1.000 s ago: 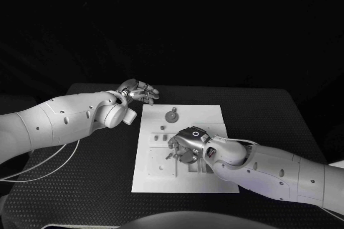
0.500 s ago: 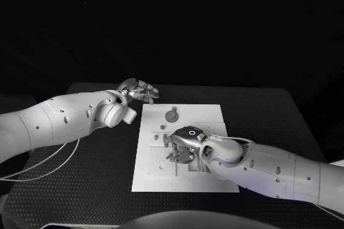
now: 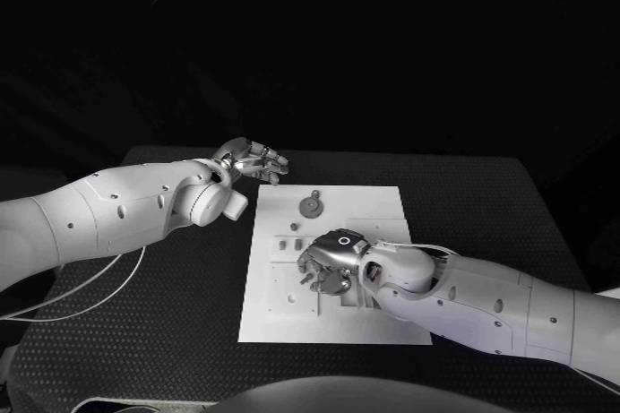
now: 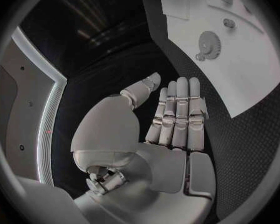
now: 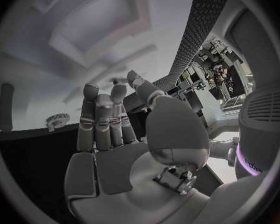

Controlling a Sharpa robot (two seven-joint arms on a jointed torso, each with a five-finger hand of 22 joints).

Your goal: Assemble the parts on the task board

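Scanning for text: no readable writing on the task board (image 3: pixel 339 328) or parts. Board is a white plate lying flat mid-table on the black textured table (image 3: pixel 155 323); dark surroundings beyond. A gear-shaped part (image 3: pixel 310 208) sits on the board's far end; also seen in the left wrist view (image 4: pixel 209 44). Left hand (image 3: pixel 254 162) hovers off the board's far-left corner, fingers straight and side by side, holding nothing. Right hand (image 3: pixel 328 265) is down over the board's centre, fingers curled; can't tell if it holds anything, small parts beneath are hidden.
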